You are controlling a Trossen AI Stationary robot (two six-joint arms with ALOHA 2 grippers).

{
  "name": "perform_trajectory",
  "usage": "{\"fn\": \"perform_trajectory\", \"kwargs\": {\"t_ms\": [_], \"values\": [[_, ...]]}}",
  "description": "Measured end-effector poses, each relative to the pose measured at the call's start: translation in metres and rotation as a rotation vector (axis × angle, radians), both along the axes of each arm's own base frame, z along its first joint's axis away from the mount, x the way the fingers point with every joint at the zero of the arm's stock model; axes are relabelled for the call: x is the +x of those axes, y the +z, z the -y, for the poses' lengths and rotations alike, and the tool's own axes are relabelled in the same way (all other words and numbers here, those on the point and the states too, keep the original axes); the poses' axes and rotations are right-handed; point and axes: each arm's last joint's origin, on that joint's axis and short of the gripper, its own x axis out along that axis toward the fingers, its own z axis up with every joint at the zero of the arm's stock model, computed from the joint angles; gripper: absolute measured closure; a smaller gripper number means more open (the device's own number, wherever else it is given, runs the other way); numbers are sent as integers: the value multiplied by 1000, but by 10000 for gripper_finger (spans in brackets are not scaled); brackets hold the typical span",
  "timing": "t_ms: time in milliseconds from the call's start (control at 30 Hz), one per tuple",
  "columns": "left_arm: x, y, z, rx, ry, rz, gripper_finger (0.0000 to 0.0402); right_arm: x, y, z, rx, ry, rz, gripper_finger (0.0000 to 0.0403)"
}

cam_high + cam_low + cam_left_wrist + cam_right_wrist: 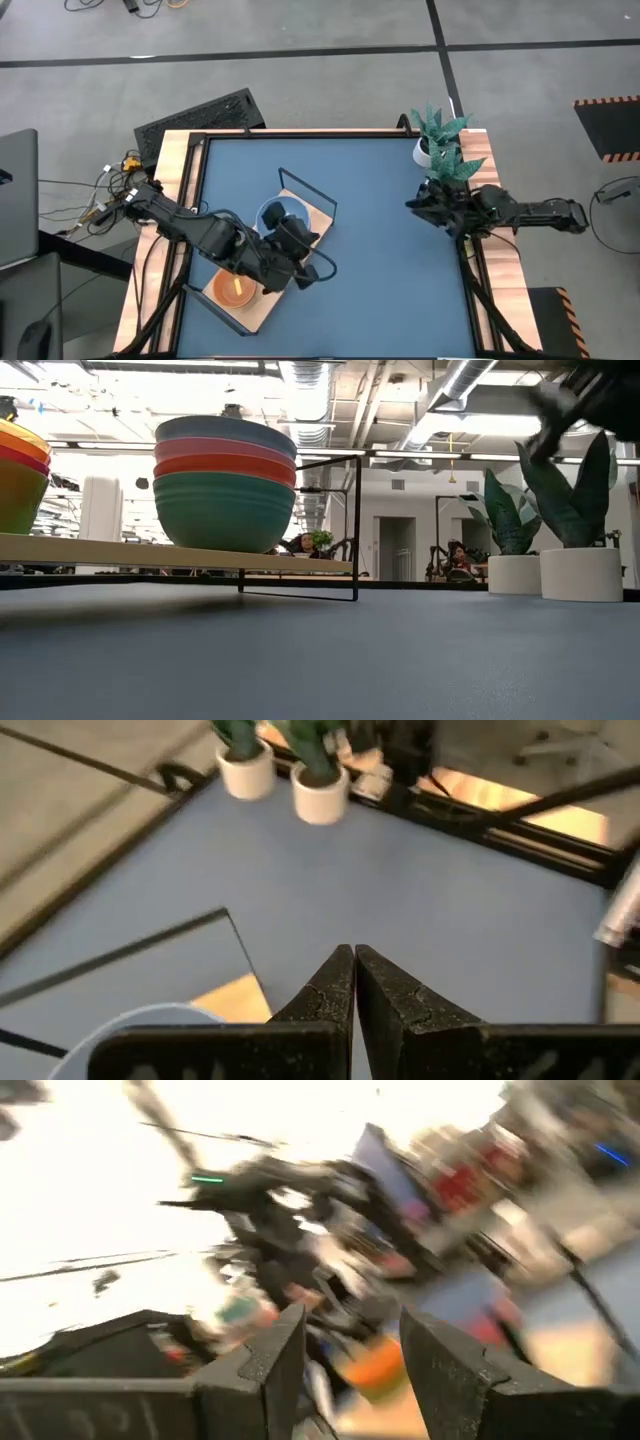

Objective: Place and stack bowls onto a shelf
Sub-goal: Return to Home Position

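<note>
On the shelf (150, 552), at the end nearer the potted plants (440, 135), the big bowl stack (226, 480) is sitting upright. The teal bowl (226, 515) is carrying it at the bottom, orange-red and pink are nesting above, and the pale blue bowl (226, 428) is capping it. At the shelf's other end a second stack (232, 288) is sitting, showing orange with yellow inside from above. The shelf is lying diagonally on the blue table (390, 260), left of centre.

The left end effector (352, 955) is hanging over the shelf, right above the pale blue bowl. Its fingers are pressing flat against each other, clenched on nothing. Its wrist view is showing the blue rim just under the fingers, with the plants well beyond them.

The right end effector (350, 1315) is moving fast at the table's right edge, just beside the plants and well apart from the shelf. Its fingers are standing apart, released. The rest of its wrist view is smearing too much to read.
</note>
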Motion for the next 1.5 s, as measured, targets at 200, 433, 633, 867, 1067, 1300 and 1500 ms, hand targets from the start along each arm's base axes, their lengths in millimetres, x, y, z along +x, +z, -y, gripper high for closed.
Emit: {"fn": "perform_trajectory", "kwargs": {"t_ms": [200,433,633,867,1067,1300,1500], "values": [[-42,29,-28,-51,9,-31,401,-8,16,-2,-129,27,193,214],[-108,37,-55,-19,64,42,401,-8,16,-1,-122,31,196,214],[-157,-11,-68,-113,53,136,401,-9,17,-2,-141,47,209,214],[-199,-77,-83,-226,-93,265,401,-6,13,0,-191,3,160,214],[-222,-111,-94,-245,-283,396,401,-4,9,1,-149,16,103,214],[-242,-145,-103,-214,-458,574,401,-8,15,-2,-315,66,209,214],[-260,-162,-113,-194,-538,671,401,-10,15,-5,-432,160,250,214]]}}
